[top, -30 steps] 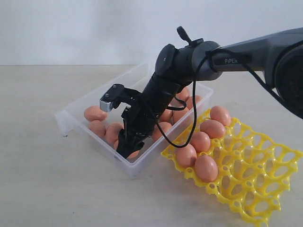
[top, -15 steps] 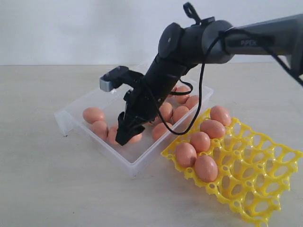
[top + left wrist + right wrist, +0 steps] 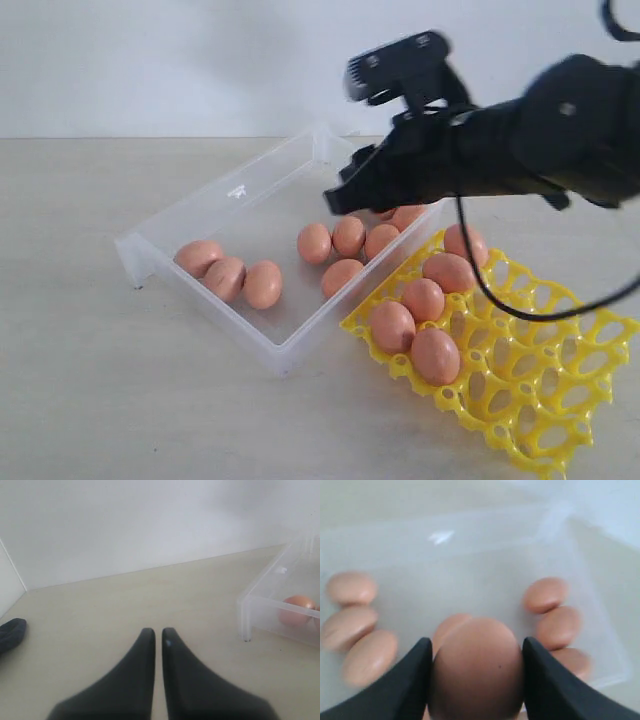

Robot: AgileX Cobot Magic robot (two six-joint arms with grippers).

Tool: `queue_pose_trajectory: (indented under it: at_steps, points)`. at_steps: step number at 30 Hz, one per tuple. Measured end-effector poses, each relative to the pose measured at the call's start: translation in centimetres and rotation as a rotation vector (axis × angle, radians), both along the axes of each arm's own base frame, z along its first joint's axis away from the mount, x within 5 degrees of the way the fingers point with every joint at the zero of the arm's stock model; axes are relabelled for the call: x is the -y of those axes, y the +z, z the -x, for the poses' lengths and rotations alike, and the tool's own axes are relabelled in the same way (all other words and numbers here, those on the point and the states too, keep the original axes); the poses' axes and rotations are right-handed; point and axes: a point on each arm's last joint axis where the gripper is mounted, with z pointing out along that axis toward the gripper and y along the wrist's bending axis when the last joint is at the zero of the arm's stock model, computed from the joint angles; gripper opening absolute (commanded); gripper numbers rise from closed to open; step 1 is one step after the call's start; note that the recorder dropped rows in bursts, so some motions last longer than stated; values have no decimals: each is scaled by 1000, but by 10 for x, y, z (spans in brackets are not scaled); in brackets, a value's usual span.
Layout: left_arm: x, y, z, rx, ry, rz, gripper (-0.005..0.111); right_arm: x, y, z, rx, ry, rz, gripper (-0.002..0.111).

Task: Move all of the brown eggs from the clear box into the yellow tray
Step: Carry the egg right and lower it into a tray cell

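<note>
Pale surface point(image 3: 80, 380) under a white wall point(image 3: 150, 60) fills my view. My right pincer point(image 3: 475, 647) is clamped on one brown egg point(image 3: 476, 680), hanging above the clear box point(image 3: 150, 252) toward its 2 o'clock corner. Below it, three eggs point(image 3: 226, 277) lie at the box's 8 o'clock end. A bunch of eggs point(image 3: 348, 237) sits toward 3 o'clock, with bare floor between the two groups. At the box's 4 o'clock, just beside its long rim, the yellow tray point(image 3: 560, 400) carries five eggs point(image 3: 424, 298) along the edge nearest the box; its other cups stand open. My left pincer point(image 3: 157, 632), fingers pressed nearly together on nothing, hangs over bare surface facing a box corner.

Pale beige tabletop point(image 3: 80, 400), plain white wall point(image 3: 150, 60)
</note>
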Motion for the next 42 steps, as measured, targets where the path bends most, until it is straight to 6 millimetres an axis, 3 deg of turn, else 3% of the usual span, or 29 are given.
queue_pose_trajectory:
  at_steps: [3,6,9,11,13,18,21,24,30,35,42]
  points:
    - [0,0,0,0,0,0,4,36,9,24,210,-291,-100,0]
    - [0,0,0,0,0,0,4,78,1,46,336,-702,-332,0]
    - [0,0,0,0,0,0,4,112,-17,60,338,-1019,-652,0]
    - [0,0,0,0,0,0,4,125,-25,58,286,-1061,-834,0]
    - [0,0,0,0,0,0,4,134,-28,50,259,-989,-935,0]
    - [0,0,0,0,0,0,4,161,-23,19,292,-528,-1024,0]
    - [0,0,0,0,0,0,4,169,-24,6,196,-226,-1000,0]
    - [0,0,0,0,0,0,4,173,-33,4,48,-40,-899,0]
    - [0,0,0,0,0,0,4,161,-52,18,-150,229,-668,0]
    - [0,0,0,0,0,0,4,142,-58,23,-155,397,-510,0]
    - [0,0,0,0,0,0,4,115,-83,23,-216,527,-210,0]
